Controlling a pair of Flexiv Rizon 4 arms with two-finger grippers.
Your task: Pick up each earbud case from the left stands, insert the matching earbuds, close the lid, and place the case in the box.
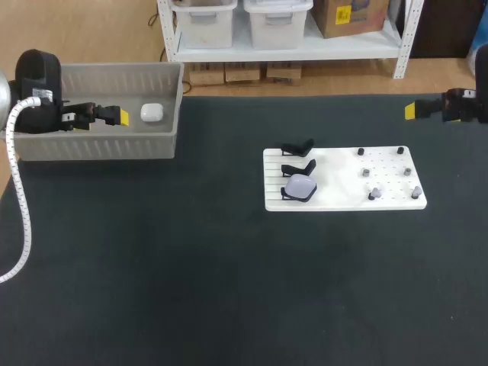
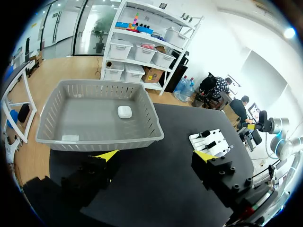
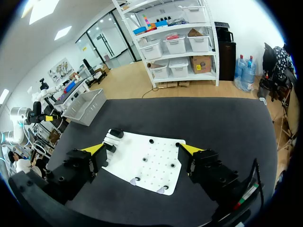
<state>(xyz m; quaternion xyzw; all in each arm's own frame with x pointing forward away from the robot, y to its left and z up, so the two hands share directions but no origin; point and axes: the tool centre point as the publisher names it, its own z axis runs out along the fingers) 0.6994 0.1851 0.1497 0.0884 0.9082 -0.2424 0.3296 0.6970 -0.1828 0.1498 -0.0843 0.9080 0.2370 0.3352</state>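
Observation:
A white board (image 1: 343, 200) lies right of the table's middle. Three black stands line its left side. The front stand carries a pale lavender earbud case (image 1: 300, 186); the other two stands (image 1: 297, 148) are bare. Small earbuds (image 1: 374, 193) sit on pegs on the board's right half. A white earbud case (image 1: 152, 113) lies with its lid shut in the grey basket (image 1: 99, 149) at the back left. My left gripper (image 1: 118, 116) hovers open over the basket, just left of that case (image 2: 124, 111). My right gripper (image 1: 412, 110) hangs open at the far right, behind the board (image 3: 147, 163).
The basket (image 2: 102, 137) takes up the table's back left corner. Dark mat covers the whole table (image 1: 229, 290), with wide free room in front of the board and the basket.

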